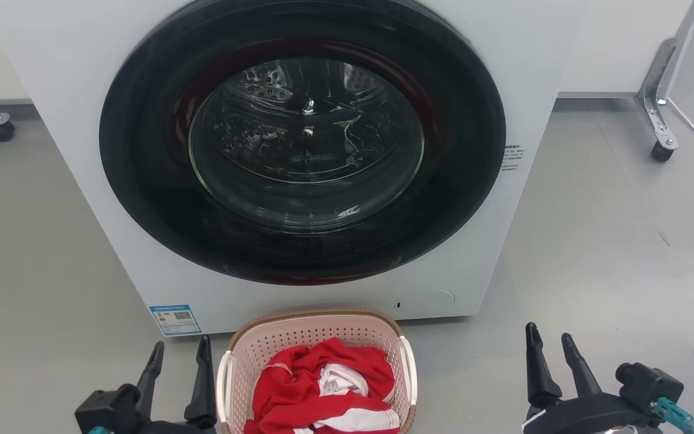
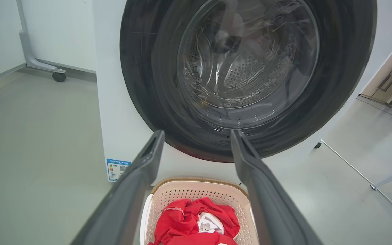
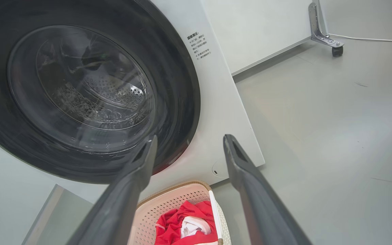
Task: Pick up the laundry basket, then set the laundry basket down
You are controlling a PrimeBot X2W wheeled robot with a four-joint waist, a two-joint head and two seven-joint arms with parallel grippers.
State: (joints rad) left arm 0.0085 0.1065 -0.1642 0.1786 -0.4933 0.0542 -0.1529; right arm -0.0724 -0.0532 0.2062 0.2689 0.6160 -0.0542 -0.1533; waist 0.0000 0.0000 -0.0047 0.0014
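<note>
I see the small pink plastic laundry basket [image 1: 299,336] with holes sitting on the grey floor [image 1: 594,241], in front of the big white washer [image 1: 64,90]. My left gripper [image 1: 181,345], fingers spread, is just beside its white left handle [image 1: 224,386]. My right gripper [image 1: 549,333], spread too, is farther off.

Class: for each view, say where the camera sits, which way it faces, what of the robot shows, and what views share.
Head view: on the head, facing down at washer and laundry basket; left gripper, right gripper at bottom corners.
Left wrist view: left wrist, facing washer door; own open fingers.
Right wrist view: same, from right.
Shared: washer, laundry basket.
</note>
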